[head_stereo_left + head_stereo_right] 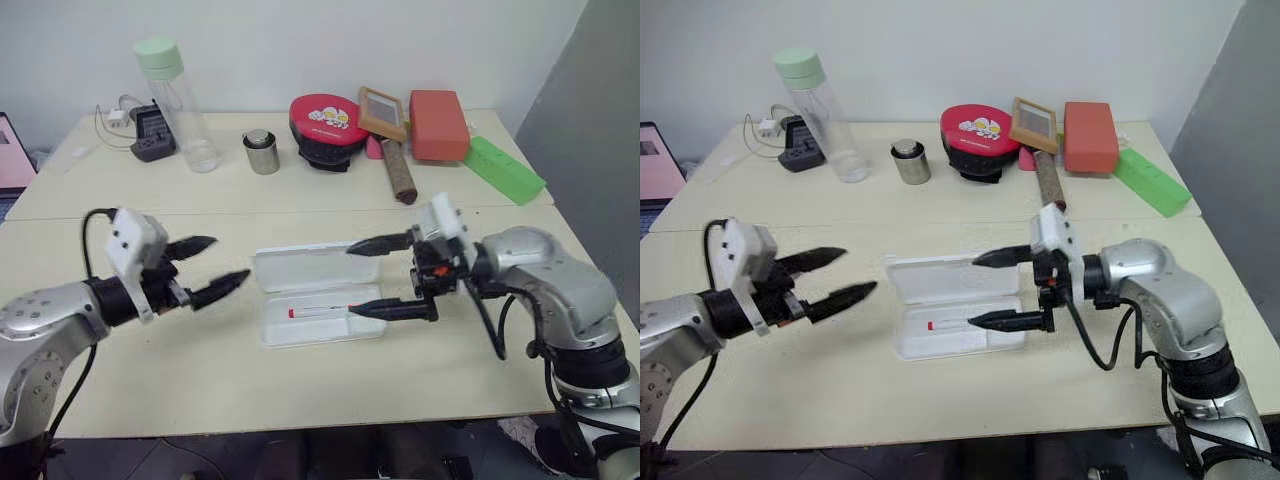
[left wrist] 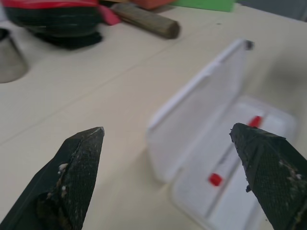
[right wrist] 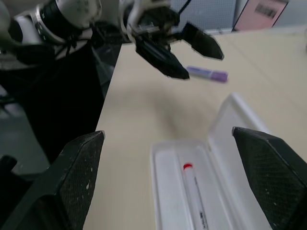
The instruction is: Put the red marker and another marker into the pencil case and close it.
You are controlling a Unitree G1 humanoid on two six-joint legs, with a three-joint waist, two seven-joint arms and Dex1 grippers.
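The pencil case (image 1: 318, 295) lies open near the middle of the bench (image 1: 300, 390), its lid tilted back on the far side. The red marker (image 1: 318, 311) is seen lying lengthwise in the tray, so that part of the task can be judged done. The right hand (image 1: 380, 278) is held above the case's right end with its fingers spread wide, nothing between them. The left hand (image 1: 210, 267) is held off the case's left end, apart from it, its fingers likewise spread and empty.

The purple marker (image 3: 207, 73) is seen in the right wrist view, lying on the bench beyond the left hand and well apart from the case; in the head views it appears to be hidden behind the left arm. Fetching it is judged to be the next step, and it looks to fall to the left hand.

Several risks are foreseen. The short round marker could be rolled away if only one fingertip meets it. The light plastic case could be shoved or its lid knocked shut by either hand passing low. If the purple marker is dropped across the tray's divider or over the red marker, the lid may be kept from closing flat.
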